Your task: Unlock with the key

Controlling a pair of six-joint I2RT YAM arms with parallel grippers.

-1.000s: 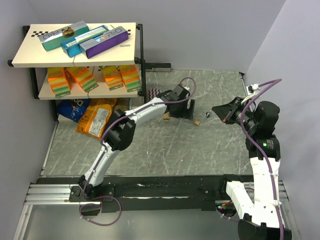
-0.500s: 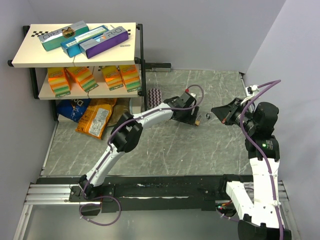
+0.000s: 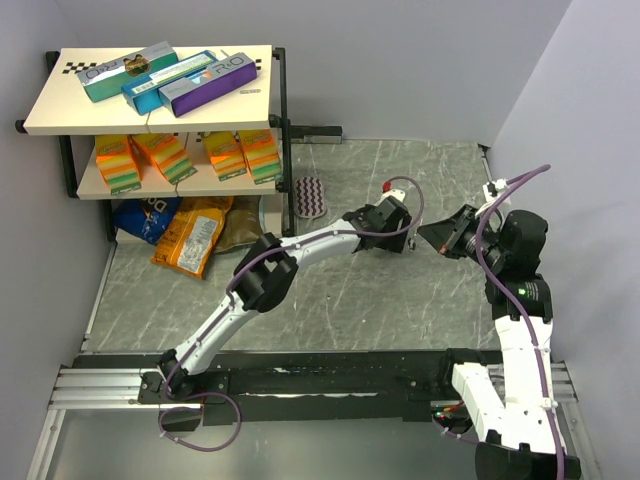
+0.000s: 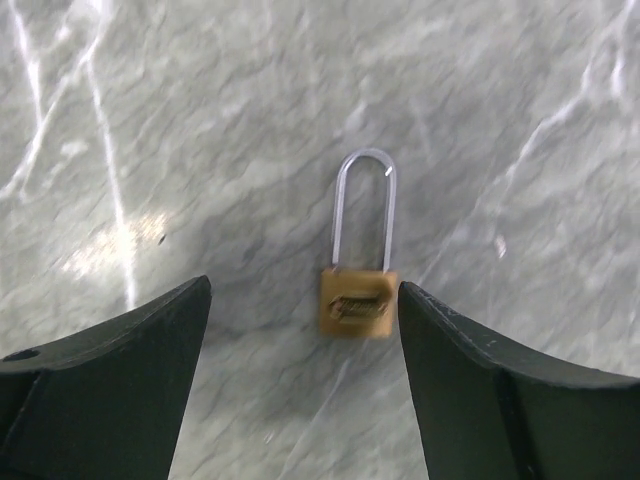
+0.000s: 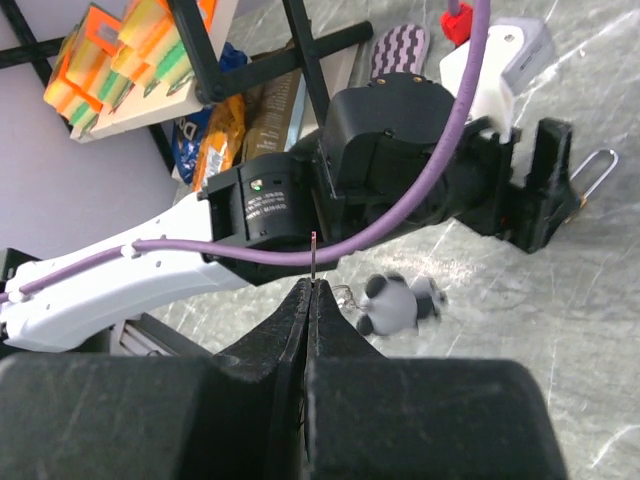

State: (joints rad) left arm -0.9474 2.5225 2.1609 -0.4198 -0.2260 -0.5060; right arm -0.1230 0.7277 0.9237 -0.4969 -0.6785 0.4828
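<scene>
A brass padlock [image 4: 358, 302] with a long silver shackle lies flat on the marbled table [image 4: 200, 120]. It sits between the tips of my left gripper [image 4: 303, 287], nearer the right finger [image 4: 480, 380], and the jaws are open, apart from it. In the top view the left gripper [image 3: 398, 238] covers the padlock. My right gripper [image 5: 311, 288] is shut on the key [image 5: 312, 252], whose thin blade sticks up from the tips. A small panda charm [image 5: 400, 304] hangs beside it. Seen from above, the right gripper [image 3: 440, 236] hovers just right of the left one.
A two-level shelf [image 3: 150, 120] with boxes and orange packs stands at the back left. Snack bags [image 3: 190, 235] lie under it. A striped purple pad [image 3: 312, 196] lies behind the stretched left arm [image 3: 300, 245]. Grey walls close off the table's back and right.
My left arm has shifted slightly to the right and now stands over the padlock, jaws a little narrower. The right gripper has stayed shut on the key, barely moving.
</scene>
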